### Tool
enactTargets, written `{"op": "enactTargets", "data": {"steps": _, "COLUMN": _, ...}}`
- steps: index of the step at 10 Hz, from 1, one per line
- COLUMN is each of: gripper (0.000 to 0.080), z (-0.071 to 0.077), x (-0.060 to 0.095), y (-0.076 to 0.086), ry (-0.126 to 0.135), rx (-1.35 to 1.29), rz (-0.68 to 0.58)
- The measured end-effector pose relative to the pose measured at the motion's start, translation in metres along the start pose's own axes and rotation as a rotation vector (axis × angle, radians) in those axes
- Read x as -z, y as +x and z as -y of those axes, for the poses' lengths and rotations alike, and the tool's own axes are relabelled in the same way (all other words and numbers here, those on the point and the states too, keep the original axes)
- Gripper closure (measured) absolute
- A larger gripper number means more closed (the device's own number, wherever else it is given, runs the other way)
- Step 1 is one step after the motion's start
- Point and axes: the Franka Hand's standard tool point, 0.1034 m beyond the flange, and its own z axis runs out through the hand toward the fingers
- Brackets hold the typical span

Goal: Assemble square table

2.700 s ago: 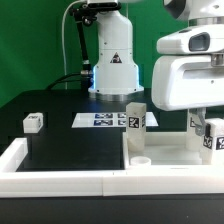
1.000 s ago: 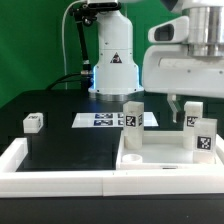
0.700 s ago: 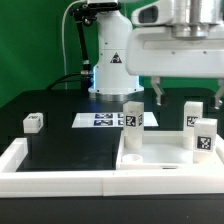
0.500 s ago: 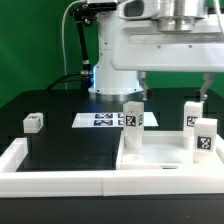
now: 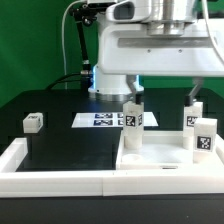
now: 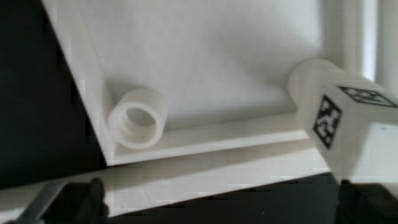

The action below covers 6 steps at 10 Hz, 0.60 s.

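Note:
The white square slab [image 5: 160, 152] lies at the exterior view's right, inside the border wall. Three white tagged legs stand upright on it: one at its left corner [image 5: 133, 127] and two at its right [image 5: 192, 113] [image 5: 204, 138]. A fourth leg [image 5: 34, 122] lies loose on the black table at the left. My gripper [image 5: 165, 92] hangs open and empty above the slab, its fingers wide apart between the left leg and the right legs. The wrist view shows the slab [image 6: 214, 60], a round corner boss [image 6: 137, 113], one leg [image 6: 342, 110], and my gripper [image 6: 217, 205].
The marker board [image 5: 105, 120] lies flat behind the slab. The long white border wall [image 5: 60, 180] runs along the front and left. The robot base [image 5: 112, 60] stands at the back.
The gripper has risen from the two right legs and moved to the exterior view's left, over the slab's middle. It has then come down a little. The standing legs have shifted a little to the left with the slab.

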Motion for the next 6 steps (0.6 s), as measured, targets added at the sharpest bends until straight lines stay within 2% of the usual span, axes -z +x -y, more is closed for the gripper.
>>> {"op": "enactTargets", "data": {"steps": 2, "gripper": 0.015, "z": -0.042, "x": -0.004, "y": -0.01, "ry": -0.008, "rx": 0.071, "rz": 0.013}}
{"op": "enactTargets", "data": {"steps": 4, "gripper": 0.015, "z": -0.079, "x": -0.006, "y": -0.011, "ry": -0.019, "rx": 0.075, "rz": 0.021}}
{"op": "enactTargets", "data": {"steps": 6, "gripper": 0.015, "z": -0.077, "x": -0.007, "y": -0.011, "ry": -0.018, "rx": 0.075, "rz": 0.022}}
